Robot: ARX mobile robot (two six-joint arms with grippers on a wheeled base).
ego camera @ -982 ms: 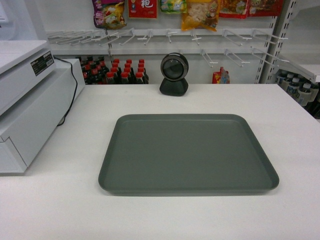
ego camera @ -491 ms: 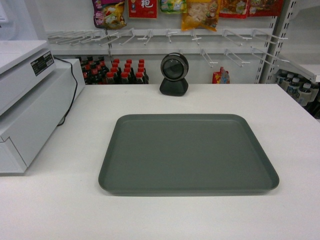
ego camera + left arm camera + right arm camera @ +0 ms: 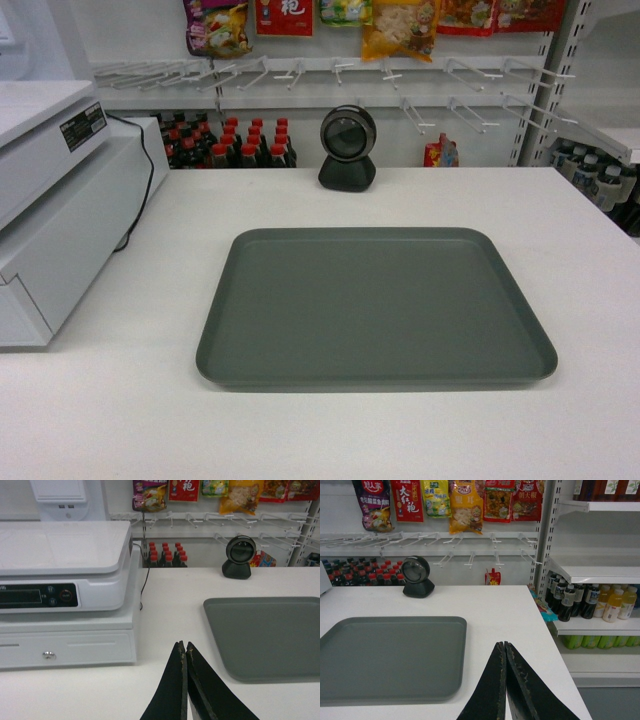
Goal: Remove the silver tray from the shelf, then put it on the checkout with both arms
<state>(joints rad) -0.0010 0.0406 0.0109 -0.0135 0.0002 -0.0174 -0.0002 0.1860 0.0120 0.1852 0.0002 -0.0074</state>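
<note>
Nothing moved over the last second: large flat grey-green tray [image 3: 376, 308] lying flat on the wide matte white table [image 3: 300, 430], same spot as before. No arm over it in the head view. Reads as the placing step done, task near its end, only the pulling clear left.

Left tool [image 3: 184, 652] with its thin black fingers pressed together, empty, held back on the near side of the tray, not touching it. Right tool [image 3: 504, 650] likewise pinched together on nothing, held back on the near side of the tray.

Tray square to the front edge of the table, near its middle, well apart from any edge. White cash register [image 3: 60, 220] to the tray's left, apart from it. Small black round scanner [image 3: 348, 148] behind the tray, apart. Glossy white shelf boards [image 3: 590, 572] with drink bottles off to the tray's right, past the table end.

Tray itself: matte, plain, rounded corners, low raised rim all round, no marks, nothing on it.
</note>
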